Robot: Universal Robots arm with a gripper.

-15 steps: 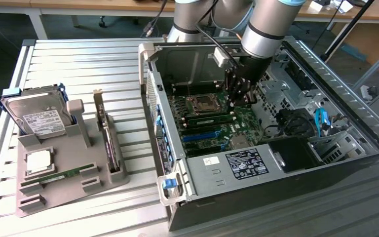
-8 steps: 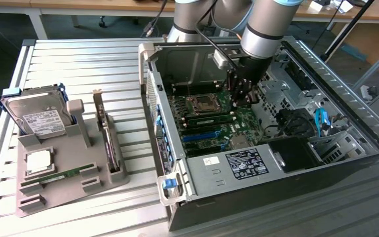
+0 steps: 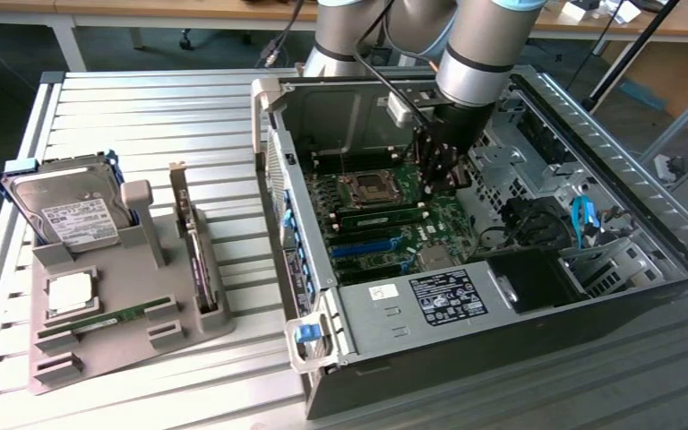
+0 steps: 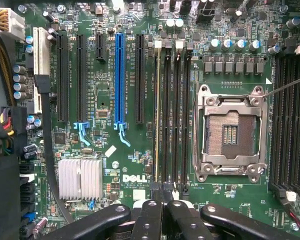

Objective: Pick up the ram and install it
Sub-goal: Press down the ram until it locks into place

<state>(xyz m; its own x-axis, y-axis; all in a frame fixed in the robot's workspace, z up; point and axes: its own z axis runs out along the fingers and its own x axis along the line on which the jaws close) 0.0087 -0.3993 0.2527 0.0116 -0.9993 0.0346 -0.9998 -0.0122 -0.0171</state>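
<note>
Four memory slots (image 4: 176, 115) run side by side between the CPU socket (image 4: 232, 132) and the expansion slots (image 4: 139, 80), and I see the ram (image 4: 157, 115) on edge in the outermost one, on the expansion-slot side. My gripper (image 4: 162, 210) is clenched right over its near end; it does not actually pinch the ram, whose long axis runs straight away from the fingertips. Room is tight inside the case (image 3: 279, 179), while a second green stick (image 3: 105, 320) lies in the grey tray (image 3: 117, 354), well apart.
</note>
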